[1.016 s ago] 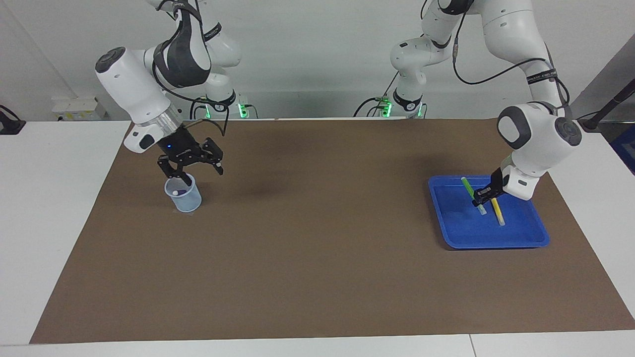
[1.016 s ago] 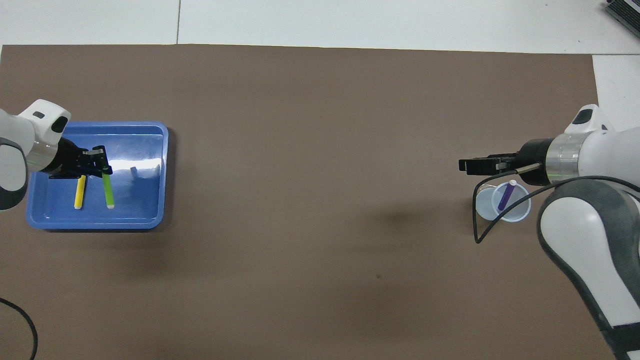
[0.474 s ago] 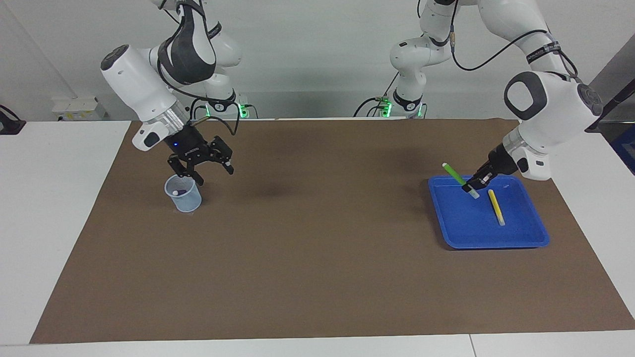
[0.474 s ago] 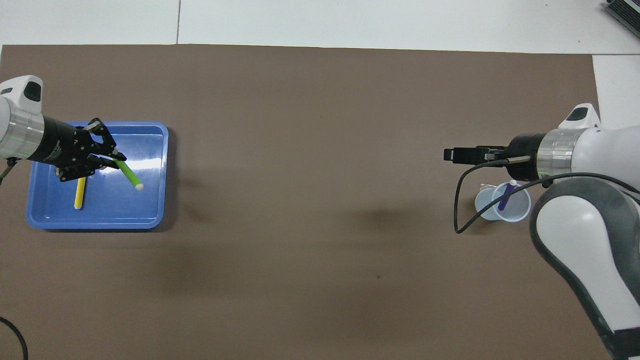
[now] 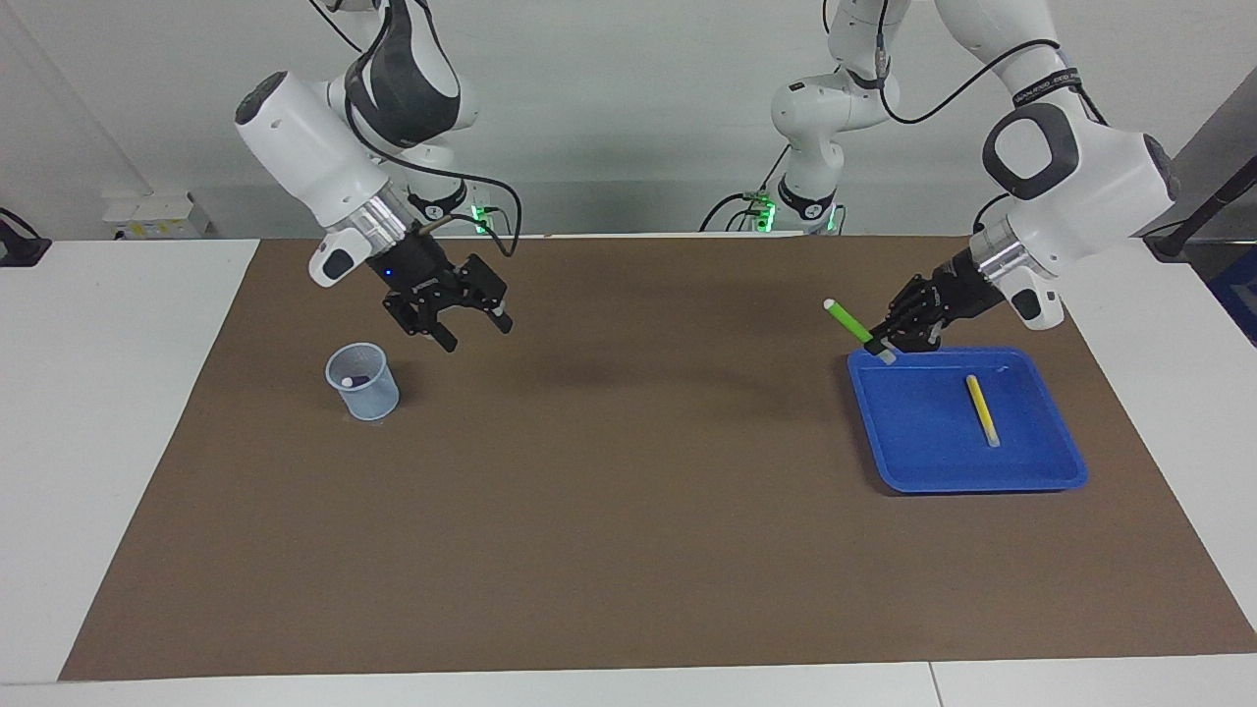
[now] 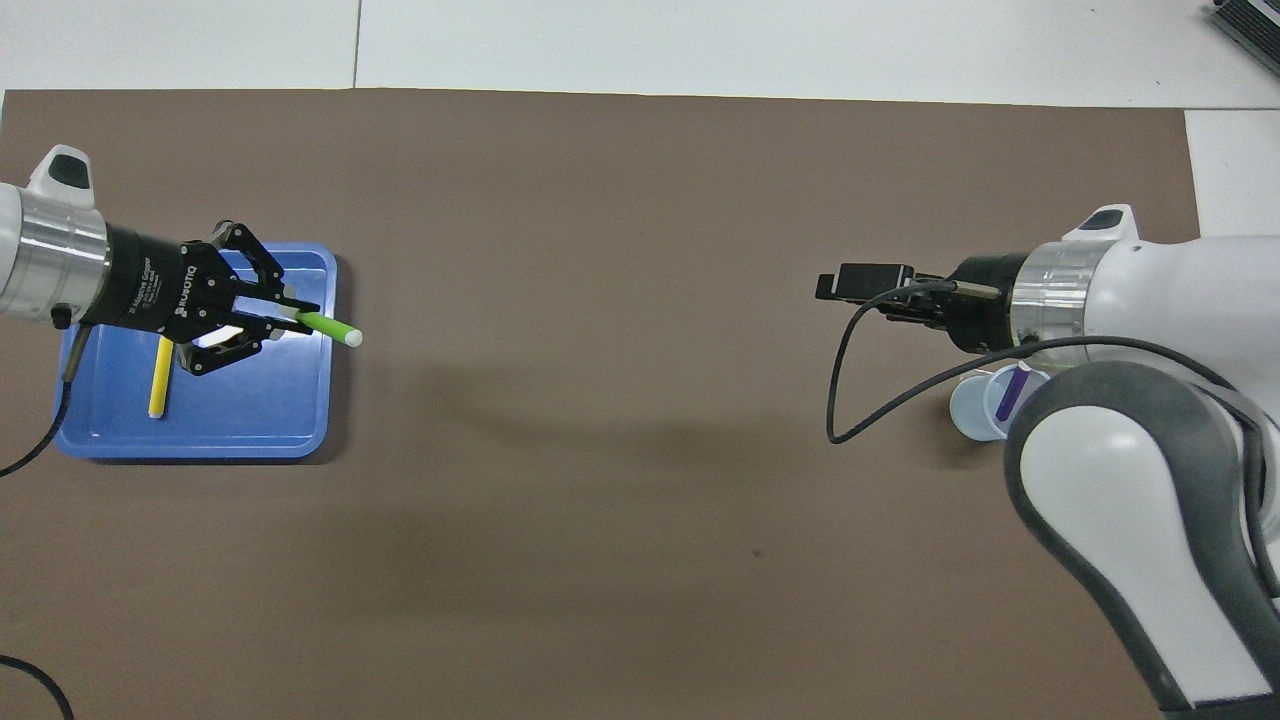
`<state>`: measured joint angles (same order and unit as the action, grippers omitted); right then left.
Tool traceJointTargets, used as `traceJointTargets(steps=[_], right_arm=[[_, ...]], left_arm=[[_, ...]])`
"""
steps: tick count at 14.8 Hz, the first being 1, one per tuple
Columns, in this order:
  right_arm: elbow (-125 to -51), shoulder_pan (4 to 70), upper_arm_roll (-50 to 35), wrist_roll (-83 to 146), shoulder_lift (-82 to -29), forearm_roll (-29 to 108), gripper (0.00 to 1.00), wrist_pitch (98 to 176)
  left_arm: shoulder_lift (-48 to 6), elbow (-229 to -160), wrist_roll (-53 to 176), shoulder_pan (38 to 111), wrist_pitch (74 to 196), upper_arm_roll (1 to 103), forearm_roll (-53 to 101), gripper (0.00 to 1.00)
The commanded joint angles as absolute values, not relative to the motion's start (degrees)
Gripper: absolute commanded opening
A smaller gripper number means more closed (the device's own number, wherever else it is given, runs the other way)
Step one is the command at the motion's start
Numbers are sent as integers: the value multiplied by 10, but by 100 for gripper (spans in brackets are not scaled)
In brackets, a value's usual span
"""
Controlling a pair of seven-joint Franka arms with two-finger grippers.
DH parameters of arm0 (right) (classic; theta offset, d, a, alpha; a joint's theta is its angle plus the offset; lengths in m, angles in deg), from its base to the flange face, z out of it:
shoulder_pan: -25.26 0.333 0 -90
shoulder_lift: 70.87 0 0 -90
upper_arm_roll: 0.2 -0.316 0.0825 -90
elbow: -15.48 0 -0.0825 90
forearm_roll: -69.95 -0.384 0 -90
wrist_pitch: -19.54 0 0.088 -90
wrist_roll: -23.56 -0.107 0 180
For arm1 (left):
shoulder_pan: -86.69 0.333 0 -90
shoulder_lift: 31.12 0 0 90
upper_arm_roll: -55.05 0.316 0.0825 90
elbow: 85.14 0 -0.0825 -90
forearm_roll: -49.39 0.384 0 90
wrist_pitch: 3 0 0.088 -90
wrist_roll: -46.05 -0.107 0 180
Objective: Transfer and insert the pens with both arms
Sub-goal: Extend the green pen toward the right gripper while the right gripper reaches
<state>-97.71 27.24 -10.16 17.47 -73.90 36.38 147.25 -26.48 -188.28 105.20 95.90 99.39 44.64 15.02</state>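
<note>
1. The green pen [image 5: 850,323] is up in the air, clamped near one end in the left claw [image 5: 882,347], and sits over the edge of the blue tray [image 5: 1021,476] that faces the middle of the counter. It is tilted, and its whitish end points up and out toward the middle of the brown mat [image 5: 628,511].
2. In the overhead view the green pen [image 6: 325,325] sticks out of the left claw [image 6: 292,318] across the tray's rim [image 6: 200,448], with its pale tip just past that rim over the mat [image 6: 640,520].
3. The yellow pen [image 5: 981,409] lies flat inside the blue tray, apart from the left claw and touching no other pen. In the overhead view the yellow pen [image 6: 158,380] lies partly under the left claw's body.
4. The purple pen [image 6: 1014,391] stands leaning inside the clear cup [image 5: 363,381], which sits on the mat toward the right arm's end of the counter. In the facing view only its whitish top shows above the rim.
5. The right claw [image 5: 474,332] hangs in the air over bare mat, beside the cup and toward the middle of the counter; its fingers [image 5: 501,316] are spread apart and hold nothing.
6. In the overhead view the right claw [image 6: 850,286] points toward the middle of the counter, and a black cable [image 6: 840,390] loops below it.
7. The mat lies on a white counter [image 5: 108,412], with the tray toward the left arm's end.
</note>
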Motion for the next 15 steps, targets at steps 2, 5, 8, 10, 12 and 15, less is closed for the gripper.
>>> traceJointTargets(steps=[2,5,8,10,12,15], right_arm=[[-949,338,-103,83,-720,351,100,1549],[-950,406,-103,-34,-713,351,100,1630],[-949,455,-103,-91,-710,351,100,1670],[-949,471,-104,-135,-710,351,100,1679],[-949,491,-103,-164,-710,351,100,1692],[-948,519,-103,-169,-710,351,100,1693]], left_arm=[[-288,-1895,1120,949,975,443,89,0],[-310,-1907,1159,936,975,442,58,0],[-335,-1930,1174,927,978,442,44,0],[-343,-1937,1195,914,982,442,39,0],[-350,-1946,1218,898,996,443,39,0],[-364,-1964,1244,878,1027,444,39,0]])
